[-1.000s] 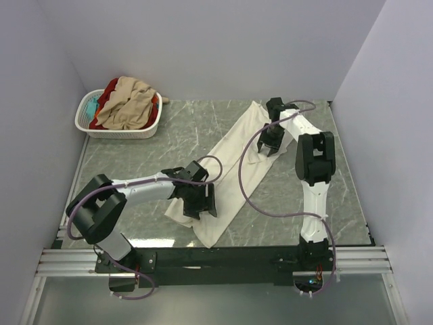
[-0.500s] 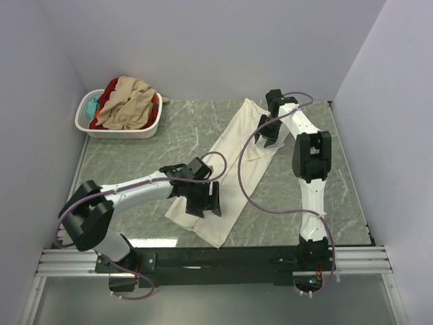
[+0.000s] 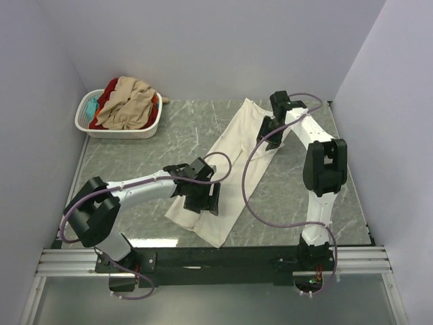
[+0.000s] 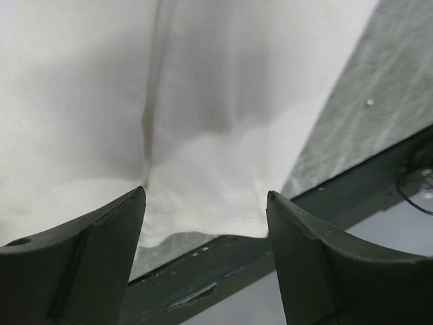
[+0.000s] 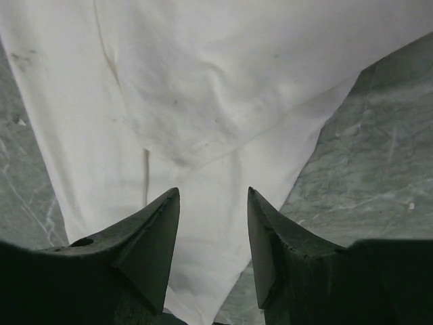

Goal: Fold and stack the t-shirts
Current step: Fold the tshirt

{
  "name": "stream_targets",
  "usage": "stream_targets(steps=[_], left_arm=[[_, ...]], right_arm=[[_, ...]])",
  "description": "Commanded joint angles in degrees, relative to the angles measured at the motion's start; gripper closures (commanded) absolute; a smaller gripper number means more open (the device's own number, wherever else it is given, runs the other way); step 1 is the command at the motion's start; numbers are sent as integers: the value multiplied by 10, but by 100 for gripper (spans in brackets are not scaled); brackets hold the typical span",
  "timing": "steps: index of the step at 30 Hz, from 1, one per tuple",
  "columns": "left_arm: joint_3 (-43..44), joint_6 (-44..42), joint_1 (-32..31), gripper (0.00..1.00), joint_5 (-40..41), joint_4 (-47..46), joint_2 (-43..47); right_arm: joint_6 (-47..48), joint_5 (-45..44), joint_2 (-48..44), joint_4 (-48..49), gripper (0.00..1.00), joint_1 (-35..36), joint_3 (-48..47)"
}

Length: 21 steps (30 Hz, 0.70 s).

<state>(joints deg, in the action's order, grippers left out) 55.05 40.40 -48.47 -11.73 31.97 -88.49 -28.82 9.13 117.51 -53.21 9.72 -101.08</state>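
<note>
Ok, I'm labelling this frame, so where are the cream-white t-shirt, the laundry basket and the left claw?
cream-white t-shirt (image 3: 233, 145), top view, middle of the long folded cloth.
laundry basket (image 3: 125, 131), top view, its front wall.
left claw (image 4: 204, 193), left wrist view, midway between its open fingertips.

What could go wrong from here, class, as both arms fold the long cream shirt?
1. The near hem of the cream shirt lies by the front edge of the table, under the open left gripper; a tug could drag it off.
2. The open right gripper hangs over overlapping layers and may pinch only the top one.
</note>
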Motion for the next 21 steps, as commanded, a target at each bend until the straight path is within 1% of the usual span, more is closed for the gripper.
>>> stream_targets(steps=[1,7,11,14,17,21], left_arm=[[1,-45,-2,23,9,-18,-19],[-7,-42,-1,23,-17,-33,-35],[-6,-30,-2,23,-51,-39,-54],[-7,-24,-2,23,-80,-48,-61],[1,-28,-1,23,-102,-45,-69],[0,-11,-2,23,-169,-77,-92]], right_arm=[[-24,-1,5,31,48,18,30],[-53,-9,61,27,48,29,7],[-68,-15,97,21,48,31,-19],[-74,-21,132,4,49,31,-58],[-79,-22,168,-14,49,31,-118],[-81,-24,205,-38,50,30,-192]])
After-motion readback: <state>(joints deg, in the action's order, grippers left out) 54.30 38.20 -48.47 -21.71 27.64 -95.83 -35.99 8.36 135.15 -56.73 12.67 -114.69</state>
